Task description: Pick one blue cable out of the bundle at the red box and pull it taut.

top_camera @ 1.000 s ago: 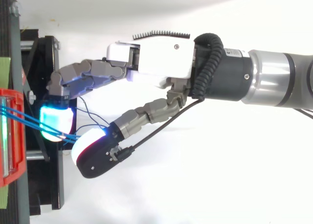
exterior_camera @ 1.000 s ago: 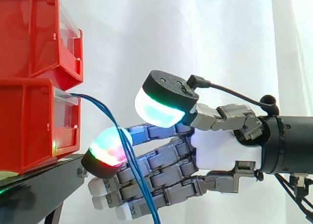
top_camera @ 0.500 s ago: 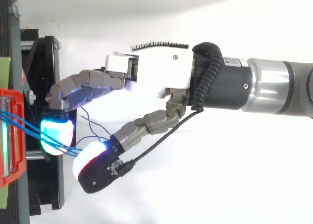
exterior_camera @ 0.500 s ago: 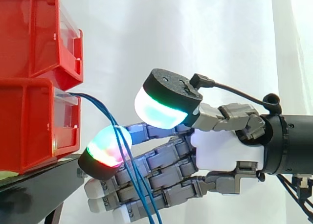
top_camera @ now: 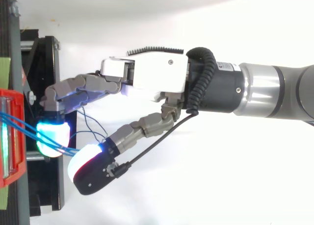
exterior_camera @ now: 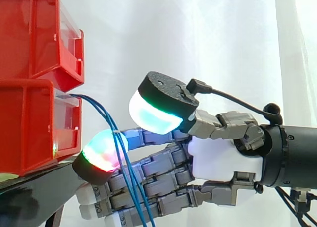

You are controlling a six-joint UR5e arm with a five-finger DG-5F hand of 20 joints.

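Note:
Several thin blue cables (exterior_camera: 106,115) come out of the lower red bin (exterior_camera: 29,123) and hang down in a bundle across my hand (exterior_camera: 223,160). They run in front of the glowing fingertip pad (exterior_camera: 101,152) and along the straight fingers below it. From above, the cables (top_camera: 19,126) cross that cyan fingertip pad (top_camera: 51,139) and loop into the gap before the thumb pad (top_camera: 83,158). The thumb stands apart from the fingers with nothing pinched. My hand (top_camera: 152,77) is open, and its fingertips reach close to the bin front (top_camera: 10,136).
A second red bin (exterior_camera: 29,33) is stacked on the lower one. Both rest on a black stand (exterior_camera: 39,187) whose edge lies just under my fingertips. The white curtain hangs behind, and the arm fills the right side.
My hand has moved left toward the bins. The cables now lie further along the fingers. The thumb stays apart from the fingers.

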